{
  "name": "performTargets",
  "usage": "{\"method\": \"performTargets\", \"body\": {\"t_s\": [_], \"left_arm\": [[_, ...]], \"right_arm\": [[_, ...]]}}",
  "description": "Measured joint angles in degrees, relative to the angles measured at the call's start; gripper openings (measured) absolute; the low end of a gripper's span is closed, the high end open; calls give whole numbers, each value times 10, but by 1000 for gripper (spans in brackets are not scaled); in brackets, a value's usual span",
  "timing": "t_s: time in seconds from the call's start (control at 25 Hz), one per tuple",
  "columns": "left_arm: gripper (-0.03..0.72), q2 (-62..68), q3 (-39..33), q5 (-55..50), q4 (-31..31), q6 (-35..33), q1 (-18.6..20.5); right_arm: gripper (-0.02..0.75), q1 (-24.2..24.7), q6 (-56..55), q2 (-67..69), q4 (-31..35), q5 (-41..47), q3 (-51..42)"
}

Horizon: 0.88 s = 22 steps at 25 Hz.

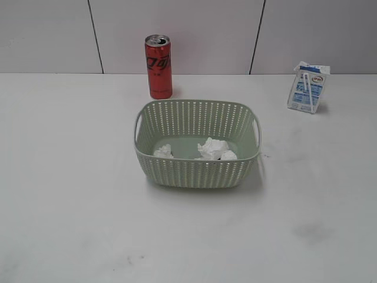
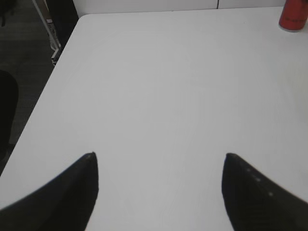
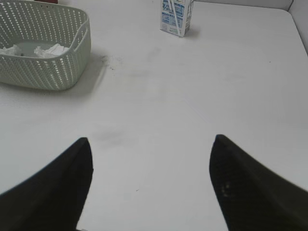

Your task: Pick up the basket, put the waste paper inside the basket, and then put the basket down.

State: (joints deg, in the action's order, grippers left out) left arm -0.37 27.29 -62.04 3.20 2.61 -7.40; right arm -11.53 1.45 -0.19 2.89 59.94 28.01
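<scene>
Basket (image 1: pixel 197 162) resting on the white surface (image 1: pixel 70 194) near its centre, with the paper (image 1: pixel 213 148) already inside. Three crumpled white wads show on the basket floor in the exterior view: one toward the left wall, two touching each other toward the right. No wad is visible on the surface outside the basket. Judged from this layout, the loading step appears complete and the basket appears to be set down; little or nothing of the task seems to remain.

Left pincer (image 2: pixel 161 192) with its dark, tapered tips spread wide and nothing between them, over bare surface well apart from the basket. Right pincer (image 3: pixel 151 185) likewise spread and empty, to the right of the basket, which lies at the upper left of that wrist view. Neither arm appears in the exterior view.

Materials and shapes: the basket is pale sage-green plastic, rectangular with rounded corners, its walls perforated in regular rows of small slots and a handle cut-out at each short end. The paper is soft, irregular, matte tissue. Behind the basket stands a red cylindrical can (image 1: pixel 158 66), glossy, with a metal top; at far right a blue-and-white carton (image 1: pixel 307 87) with a gabled top. The surface is smooth, with faint grey smudges.
</scene>
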Motion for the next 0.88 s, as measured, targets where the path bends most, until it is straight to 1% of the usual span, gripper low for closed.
{"method": "performTargets", "body": {"t_s": [0.2,0.32,0.44,0.52,0.88], "left_arm": [[590,0,0,0,0,0,1],[590,0,0,0,1,0,17],[590,0,0,0,1,-1,37],[590,0,0,0,1,-1,43],[590,0,0,0,1,-1,45]], "right_arm": [[571,0,0,0,1,0,0],[571,2,0,0,6,0,0],[571,16,0,0,8,0,0],[571,19,0,0,10,0,0],[571,19,0,0,12,0,0]]}}
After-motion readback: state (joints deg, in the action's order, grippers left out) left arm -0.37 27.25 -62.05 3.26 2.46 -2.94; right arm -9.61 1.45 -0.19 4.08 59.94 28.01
